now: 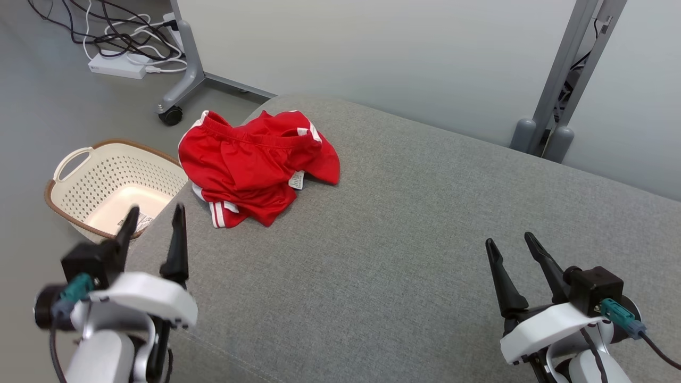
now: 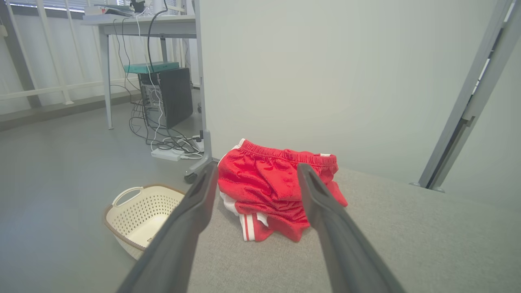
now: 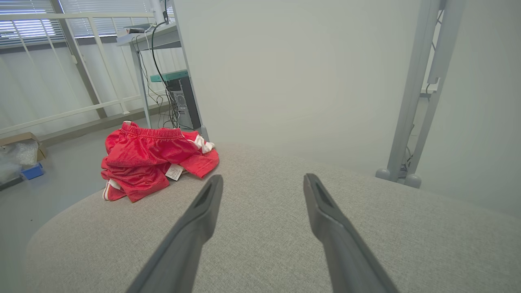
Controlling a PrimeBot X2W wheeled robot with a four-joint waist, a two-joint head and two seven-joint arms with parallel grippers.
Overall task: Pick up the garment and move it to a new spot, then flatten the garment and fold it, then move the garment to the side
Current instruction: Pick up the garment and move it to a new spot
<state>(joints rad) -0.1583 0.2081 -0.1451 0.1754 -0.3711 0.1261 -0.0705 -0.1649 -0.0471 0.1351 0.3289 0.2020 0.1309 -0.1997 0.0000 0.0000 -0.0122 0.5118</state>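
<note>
Head view: garment [image 1: 250, 165] beyond left tool [image 1: 156, 209], apart

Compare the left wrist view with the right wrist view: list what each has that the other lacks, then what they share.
Left wrist view, not the right wrist one: the cream basket on the floor beside the grey cushion, the white power strip, and the left gripper, jaws open. Right wrist view, not the left wrist one: the white label on the red garment, a cardboard box, and the right gripper, jaws open. Shared: the crumpled red garment, the grey cushion, and the computer tower under the desk.
</note>
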